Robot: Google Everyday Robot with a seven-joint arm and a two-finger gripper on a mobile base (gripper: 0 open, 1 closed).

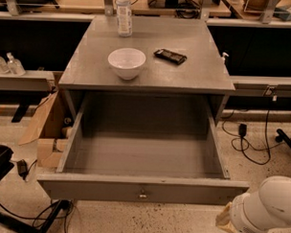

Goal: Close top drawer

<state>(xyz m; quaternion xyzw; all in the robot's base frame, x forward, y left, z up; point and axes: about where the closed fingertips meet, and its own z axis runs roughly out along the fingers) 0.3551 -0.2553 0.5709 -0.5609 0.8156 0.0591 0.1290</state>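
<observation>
- The top drawer (143, 189) stands pulled far out from under the grey bench (190, 74).
- The white arm (271, 209) sits at lower right, near the drawer front's right end.
- The claw is out of view, so I cannot tell its grip.

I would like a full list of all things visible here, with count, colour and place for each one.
cabinet: one, grey, centre
top drawer: one, grey, pulled open under the cabinet's top
knob: one, metal, centre of drawer front
bowl: one, white, on the cabinet
bottle: one, clear, behind the bowl
flat object: one, black, right of the bowl
cardboard box: one, brown, floor at left
cables: several, black, floor at right
arm: one, white, lower right corner
</observation>
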